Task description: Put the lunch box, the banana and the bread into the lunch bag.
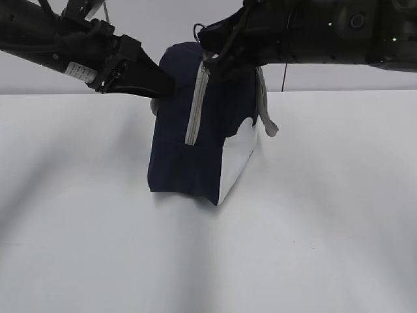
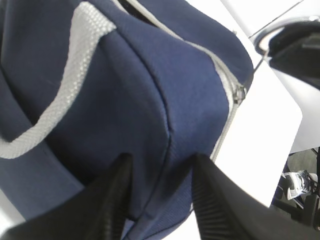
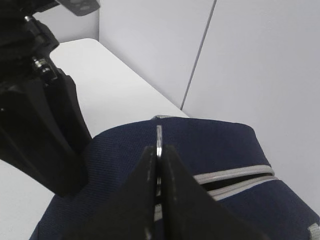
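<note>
The lunch bag (image 1: 195, 150) is standing upright near the middle of a bare white table (image 1: 326, 228), with a plain pale wall (image 1: 326, 81) running behind it. The left gripper (image 2: 160, 175) is pinching a fold of the bag's navy fabric between its fingers. The right gripper (image 3: 159, 155) is clamping together on the thin metal zipper pull (image 3: 159, 136) at the bag's top.

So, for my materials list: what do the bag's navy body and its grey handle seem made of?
The navy-blue fabric lunch bag looks like matte woven cloth, with a fine twill-like grain and stitched seams. Its grey handle strap looks like coarse woven webbing, visibly ribbed.
</note>
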`<state>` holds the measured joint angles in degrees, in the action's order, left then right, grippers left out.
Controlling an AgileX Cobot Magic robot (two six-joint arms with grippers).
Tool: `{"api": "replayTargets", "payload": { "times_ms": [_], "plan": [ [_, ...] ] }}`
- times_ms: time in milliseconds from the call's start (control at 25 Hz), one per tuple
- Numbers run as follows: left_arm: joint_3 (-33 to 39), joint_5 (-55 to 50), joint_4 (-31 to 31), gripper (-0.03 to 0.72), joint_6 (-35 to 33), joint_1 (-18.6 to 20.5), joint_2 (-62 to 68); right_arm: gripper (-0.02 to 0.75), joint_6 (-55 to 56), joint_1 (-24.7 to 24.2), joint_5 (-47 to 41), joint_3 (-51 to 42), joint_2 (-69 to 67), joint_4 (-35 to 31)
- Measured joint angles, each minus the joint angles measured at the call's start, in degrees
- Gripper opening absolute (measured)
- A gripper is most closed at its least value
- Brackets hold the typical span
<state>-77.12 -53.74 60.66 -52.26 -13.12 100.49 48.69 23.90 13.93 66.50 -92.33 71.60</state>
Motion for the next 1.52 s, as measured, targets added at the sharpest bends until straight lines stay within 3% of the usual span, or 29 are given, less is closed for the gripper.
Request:
{"api": "replayTargets", "payload": {
  "times_ms": [560, 760, 1040, 1240, 1520],
  "plan": [
    [0.0, 0.0, 2.96, 0.287, -1.72, 0.0, 1.55, -0.016, 0.09, 0.0, -0.26, 0.0, 0.0, 0.0],
    [0.0, -0.65, 3.26, 0.207, -1.88, 0.0, 1.61, -0.016, 0.09, 0.0, -0.26, 0.0, 0.0, 0.0],
    [0.0, -1.73, 3.26, 0.164, -1.91, 0.0, 1.61, -0.016, 0.09, 0.0, -0.26, 0.0, 0.0, -0.1],
    [0.0, -1.73, 3.15, 0.011, -1.91, 0.0, 1.67, -0.016, 0.09, 0.0, -0.15, 0.0, 0.0, -0.1],
    [0.0, -1.75, 3.39, 0.003, -1.91, 0.0, 1.91, -0.016, 0.09, 0.0, 0.31, 0.85, -0.13, -0.1]
  ]
}}
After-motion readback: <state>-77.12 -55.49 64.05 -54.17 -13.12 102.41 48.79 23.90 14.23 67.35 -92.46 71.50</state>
